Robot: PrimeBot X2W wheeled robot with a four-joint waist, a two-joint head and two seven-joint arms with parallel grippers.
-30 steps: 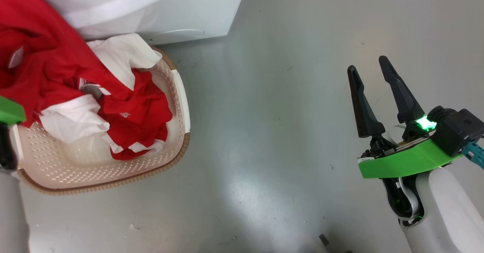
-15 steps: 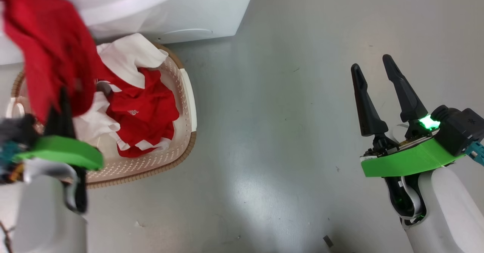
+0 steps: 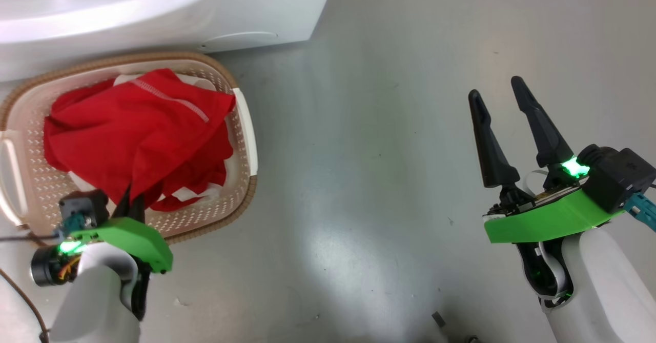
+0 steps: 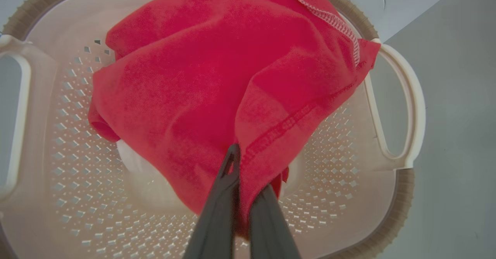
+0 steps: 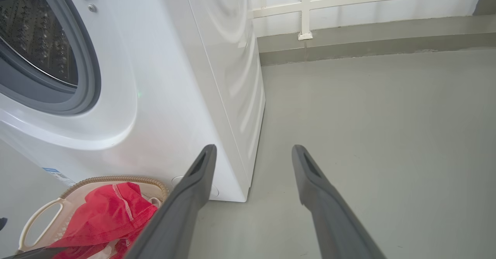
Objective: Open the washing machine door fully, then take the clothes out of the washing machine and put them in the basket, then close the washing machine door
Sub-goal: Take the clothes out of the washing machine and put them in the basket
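The cream basket point(image 3: 241, 189) stands on the floor in front of the white washing machine point(image 3: 154, 9). Red clothes point(image 3: 133, 127) with white stitching lie heaped in the basket, covering its middle. My left gripper point(image 3: 130, 202) is at the basket's near side, shut on a fold of the top red garment point(image 4: 217, 77); the cloth drapes over its fingers point(image 4: 223, 197). My right gripper point(image 3: 495, 87) hangs open over bare floor, far right of the basket. In the right wrist view the drum opening point(image 5: 35, 38) stands uncovered. The washing machine door is out of view.
Grey floor point(image 3: 369, 179) stretches between the basket and my right arm. A white railing and low kerb point(image 5: 348, 38) run behind the machine's right side. A dark cable point(image 3: 20, 291) trails by my left forearm.
My left gripper has come down from beside the machine with the red garment, which now lies spread over the clothes in the basket. The right arm has kept still.
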